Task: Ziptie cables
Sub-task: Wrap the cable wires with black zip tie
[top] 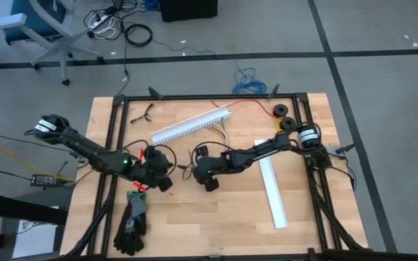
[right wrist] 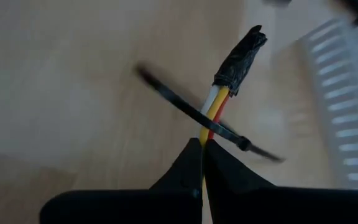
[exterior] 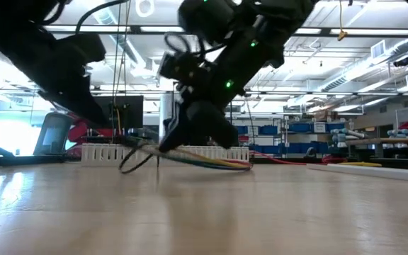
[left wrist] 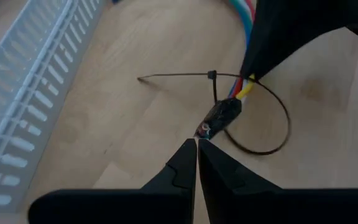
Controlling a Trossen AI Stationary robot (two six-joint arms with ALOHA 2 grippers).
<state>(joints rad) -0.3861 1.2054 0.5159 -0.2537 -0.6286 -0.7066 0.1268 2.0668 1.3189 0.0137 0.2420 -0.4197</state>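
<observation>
Coloured cables (right wrist: 213, 106) with dark connector, loosely zip-tie-looped.

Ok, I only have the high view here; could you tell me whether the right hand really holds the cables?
Observer: Yes, the right hand is shut on the cables, just behind the dark connector.
Operator: Is the zip tie on them?
Observer: The zip tie loops around them, threaded through its head but slack.
Operator: And the left hand, please?
Observer: The left hand is shut, with its tips at the connector's end; I cannot tell whether they touch it.
</observation>
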